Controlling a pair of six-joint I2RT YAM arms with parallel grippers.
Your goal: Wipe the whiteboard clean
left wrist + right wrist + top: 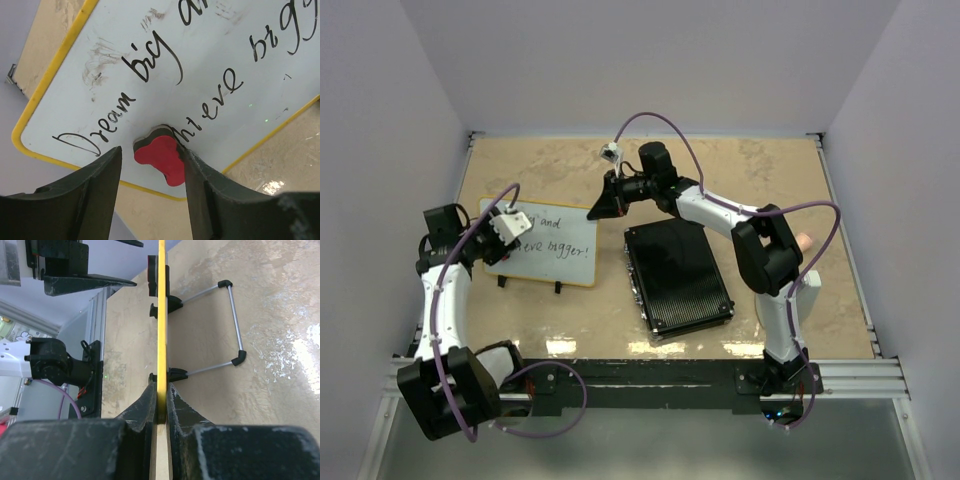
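Note:
The whiteboard stands tilted at the table's left, with a yellow frame and black handwriting. In the left wrist view the whiteboard reads "Dream big and achieve bigger", with grey smudges near its upper left. A red eraser with a dark pad lies against the board. My left gripper is open around it: the right finger touches it, the left finger stands apart. From above, the left gripper covers the eraser. My right gripper is shut on the board's top right edge. The right wrist view shows it clamping the yellow edge.
A black ribbed case lies flat just right of the board, under the right arm. The board's wire stand with black feet props it from behind. White walls close in the table on three sides.

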